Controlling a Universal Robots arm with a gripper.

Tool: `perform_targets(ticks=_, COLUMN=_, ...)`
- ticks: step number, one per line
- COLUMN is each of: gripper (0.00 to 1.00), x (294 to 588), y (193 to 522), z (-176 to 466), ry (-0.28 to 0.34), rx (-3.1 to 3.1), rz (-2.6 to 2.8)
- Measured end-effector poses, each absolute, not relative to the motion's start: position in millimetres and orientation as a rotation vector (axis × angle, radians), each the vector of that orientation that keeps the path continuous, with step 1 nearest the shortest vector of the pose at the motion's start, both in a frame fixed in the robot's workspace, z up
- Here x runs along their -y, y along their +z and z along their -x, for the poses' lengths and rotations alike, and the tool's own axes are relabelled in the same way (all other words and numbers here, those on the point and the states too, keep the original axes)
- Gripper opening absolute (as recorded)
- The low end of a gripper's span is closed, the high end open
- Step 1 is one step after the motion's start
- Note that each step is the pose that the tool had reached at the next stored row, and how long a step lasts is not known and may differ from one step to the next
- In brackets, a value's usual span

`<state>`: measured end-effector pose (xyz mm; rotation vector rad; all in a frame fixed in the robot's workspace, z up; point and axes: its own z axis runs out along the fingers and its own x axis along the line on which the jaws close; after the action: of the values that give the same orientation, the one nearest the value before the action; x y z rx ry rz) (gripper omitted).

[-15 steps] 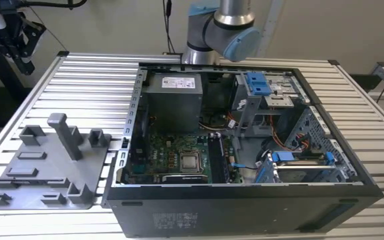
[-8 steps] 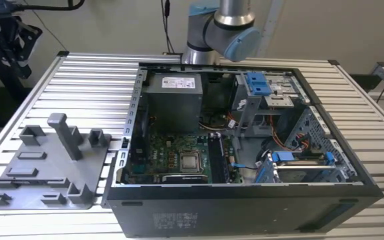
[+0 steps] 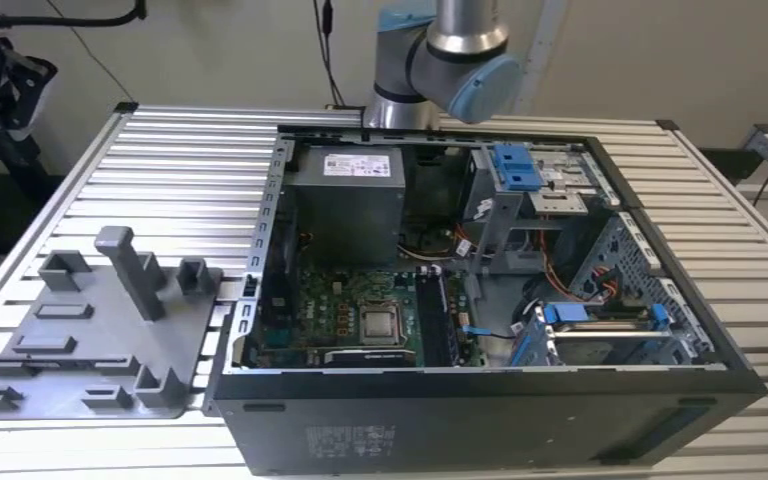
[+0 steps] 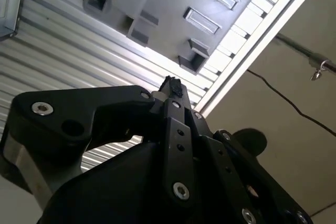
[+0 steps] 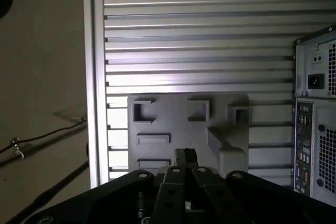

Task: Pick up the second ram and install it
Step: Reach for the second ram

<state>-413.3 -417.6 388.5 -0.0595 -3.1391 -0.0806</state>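
In the exterior view the second ram (image 3: 64,358) seems to be the one thin dark strip standing in the one grey tray (image 3: 97,335), beside the one open case (image 3: 491,430). In both wrist views the one hand (image 4: 171,84) (image 5: 185,156), pressed together on nothing, hangs above that tray. I judge it must spread, descend straight and pinch the board's flat faces.

Exterior view: elevated, angled down onto the open computer case (image 3: 491,300), close. Both wrist views: beside the case, looking past the gripper (image 5: 185,156) (image 4: 173,85) onto the grey fixture plate (image 5: 189,124) (image 4: 173,3) (image 3: 77,340). All three views share that plate. The first wrist view also takes in the case's rear.
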Motion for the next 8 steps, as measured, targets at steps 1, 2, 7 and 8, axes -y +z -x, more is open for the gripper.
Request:
perform_targets(ticks=1, gripper=0.11, x=419, y=388, z=416, ry=-0.081, rx=3.14, rz=0.059)
perform_targets(ticks=2, gripper=0.11, x=421, y=388, z=417, ry=-0.081, rx=3.14, rz=0.059)
perform_targets(ticks=7, gripper=0.11, x=431, y=388, z=419, ry=-0.082, rx=3.14, rz=0.057)
perform_targets(ticks=8, gripper=0.11, x=433, y=388, z=419, ry=-0.082, rx=3.14, rz=0.056)
